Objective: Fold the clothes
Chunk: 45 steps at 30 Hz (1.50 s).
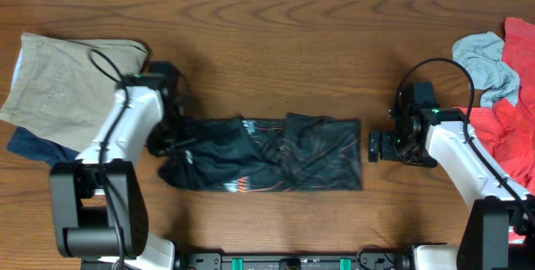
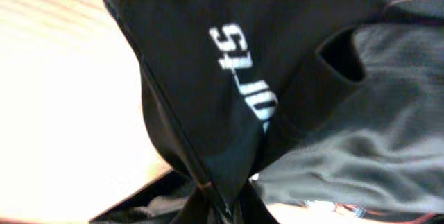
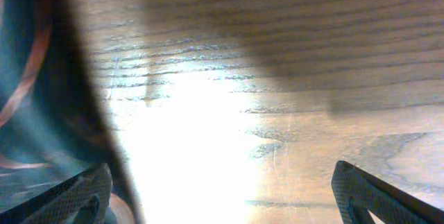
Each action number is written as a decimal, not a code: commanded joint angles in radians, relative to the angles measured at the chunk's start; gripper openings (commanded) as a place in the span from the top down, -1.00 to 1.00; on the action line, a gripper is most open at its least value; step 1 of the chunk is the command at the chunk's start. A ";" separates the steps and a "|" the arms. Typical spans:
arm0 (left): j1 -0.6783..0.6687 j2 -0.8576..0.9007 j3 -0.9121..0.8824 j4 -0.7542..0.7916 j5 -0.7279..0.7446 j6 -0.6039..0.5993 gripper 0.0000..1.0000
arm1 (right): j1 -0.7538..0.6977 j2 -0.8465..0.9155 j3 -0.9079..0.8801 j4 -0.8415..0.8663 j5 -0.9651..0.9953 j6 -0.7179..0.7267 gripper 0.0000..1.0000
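Note:
The black jersey [image 1: 267,155] with thin orange lines lies folded into a long band across the middle of the table. My left gripper [image 1: 165,143] is at its left end, shut on a bunched fold of the black fabric. In the left wrist view the fabric [image 2: 229,85] with white lettering hangs from the pinched point at the bottom. My right gripper [image 1: 374,146] is open and empty, just off the jersey's right edge. In the right wrist view its fingers [image 3: 222,196] are spread wide over bare wood, with the jersey edge [image 3: 35,78] at the left.
A beige garment [image 1: 67,82] lies on a navy one [image 1: 33,146] at the far left. A red garment [image 1: 510,128] and a light grey-blue one [image 1: 485,61] are piled at the right edge. The wooden table [image 1: 276,44] stretches behind.

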 commanded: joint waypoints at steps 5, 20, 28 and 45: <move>0.044 0.000 0.204 -0.136 -0.090 -0.005 0.88 | -0.008 -0.053 0.056 -0.015 0.003 -0.023 -0.99; -0.458 0.004 0.290 -0.154 -0.040 -0.192 0.88 | -0.008 -0.055 0.058 -0.058 -0.005 -0.022 -0.98; -0.710 0.027 0.289 -0.022 -0.010 -0.300 0.88 | -0.008 -0.055 0.058 -0.066 -0.005 -0.022 -0.99; -0.775 0.037 0.285 0.076 0.119 -0.304 0.87 | -0.008 -0.055 0.058 -0.069 -0.035 -0.022 -0.98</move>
